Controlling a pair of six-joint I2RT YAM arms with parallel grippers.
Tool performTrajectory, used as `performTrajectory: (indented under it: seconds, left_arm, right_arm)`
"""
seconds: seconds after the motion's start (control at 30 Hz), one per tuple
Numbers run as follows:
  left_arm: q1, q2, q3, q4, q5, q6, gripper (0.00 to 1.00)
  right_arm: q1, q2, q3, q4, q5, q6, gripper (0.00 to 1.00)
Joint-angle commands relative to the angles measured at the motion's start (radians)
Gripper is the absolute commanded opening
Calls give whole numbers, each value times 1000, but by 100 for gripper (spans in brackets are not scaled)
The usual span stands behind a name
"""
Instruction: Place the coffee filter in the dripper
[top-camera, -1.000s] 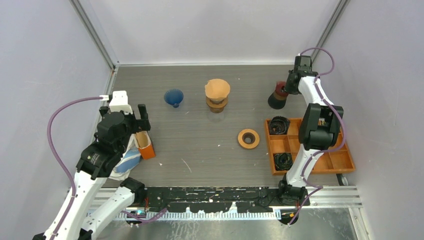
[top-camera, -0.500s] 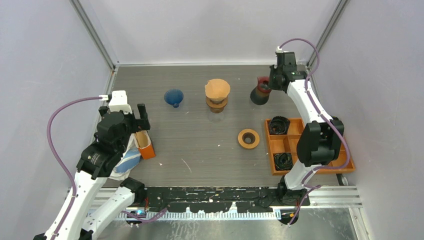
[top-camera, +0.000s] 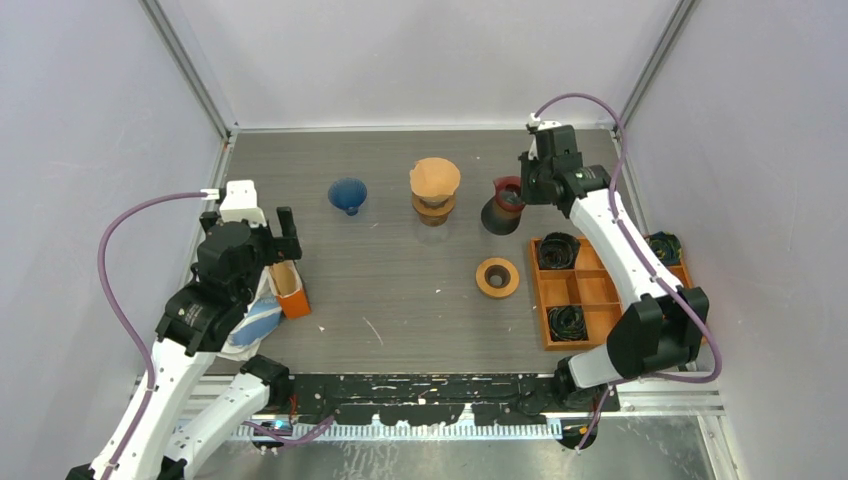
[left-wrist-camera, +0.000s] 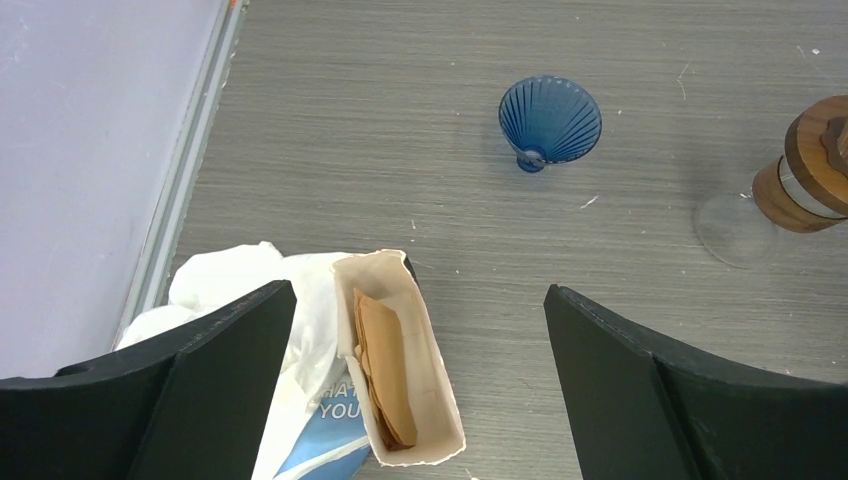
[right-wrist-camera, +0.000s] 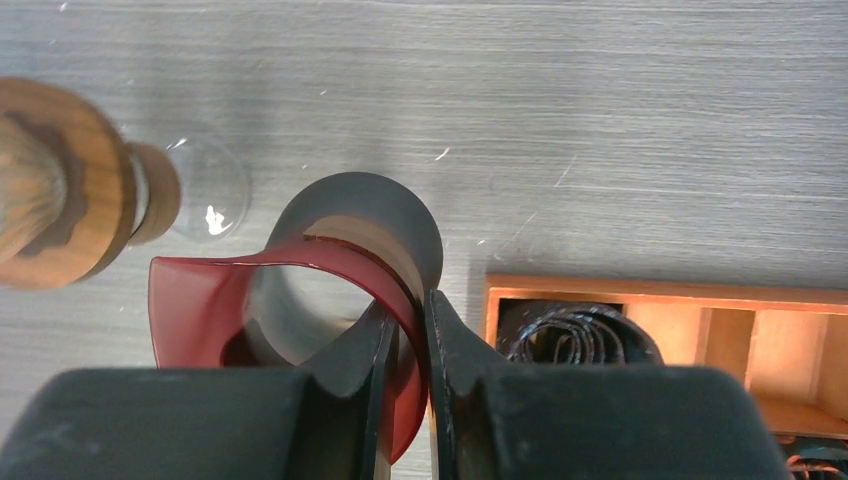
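While nipping the red-topped carafe by its rim in the right gripper at upper right, holds the left gripper wide over the coffee filters, lengthwise top-to-bottom in their lower-left carton

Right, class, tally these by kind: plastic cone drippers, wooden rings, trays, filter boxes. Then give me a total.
Plastic cone drippers: 1, the blue dripper
wooden ring: 1
orange tray: 1
filter box: 1
Total: 4
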Motion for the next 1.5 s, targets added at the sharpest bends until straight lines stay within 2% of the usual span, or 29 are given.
performTrajectory:
  seconds: [0.0, 0.4, 0.6, 0.77, 1.07, 1.47]
  left_arm:
    - [7, -4, 2, 53, -12, 3, 99]
    - [9, -9, -4, 55, -18, 0, 99]
    - [10, -7, -7, 57, -20, 0, 99]
    - [11, -7, -10, 57, -16, -1, 99]
    - [11, 0, -13, 62, -18, 1, 99]
    - [11, 9, -12, 62, -10, 3, 99]
  right_arm:
    - [71, -101, -29, 12, 4, 7, 11]
    - [314, -195, -182, 16, -3, 19, 11]
    - [458, -181, -212, 101, -33, 38, 11]
    - [552, -108, -209, 170, -34, 27, 11]
    - [636, -26, -199, 214, -11, -6, 12]
    - [649, 38, -214, 254, 41, -30, 14]
